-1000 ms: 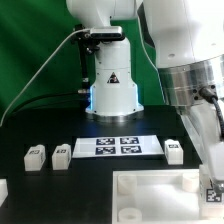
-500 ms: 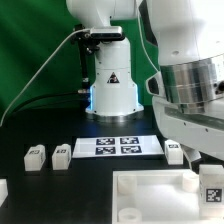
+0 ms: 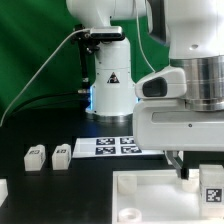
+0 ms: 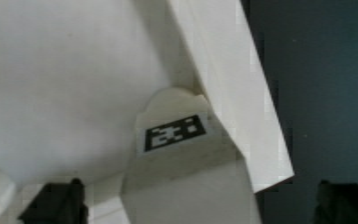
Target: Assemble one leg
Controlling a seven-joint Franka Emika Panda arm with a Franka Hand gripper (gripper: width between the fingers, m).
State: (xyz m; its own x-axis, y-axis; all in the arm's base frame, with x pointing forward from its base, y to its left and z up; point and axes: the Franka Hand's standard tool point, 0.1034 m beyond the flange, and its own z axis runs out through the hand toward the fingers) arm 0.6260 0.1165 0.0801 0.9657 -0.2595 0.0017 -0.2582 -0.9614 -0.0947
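A leg (image 3: 212,183), a white stubby block with a square marker, stands at the near right corner of the large white tray-like piece (image 3: 150,190). My gripper (image 3: 208,170) hangs right over it. In the wrist view the same leg (image 4: 176,133) runs down between my two dark fingers (image 4: 55,200), which stand wide apart with a gap on each side of it. The gripper (image 4: 201,205) is open. Two more legs (image 3: 35,154) (image 3: 61,155) lie on the black table on the exterior view's left.
The marker board (image 3: 115,146) lies in front of the robot base (image 3: 112,90). Another white part (image 3: 3,188) shows at the left edge. My hand and wrist (image 3: 190,100) fill the exterior view's right and hide the table behind them.
My hand has turned, now covering the leg that lay right of the marker board. The leg at the tray's corner has stayed in place.
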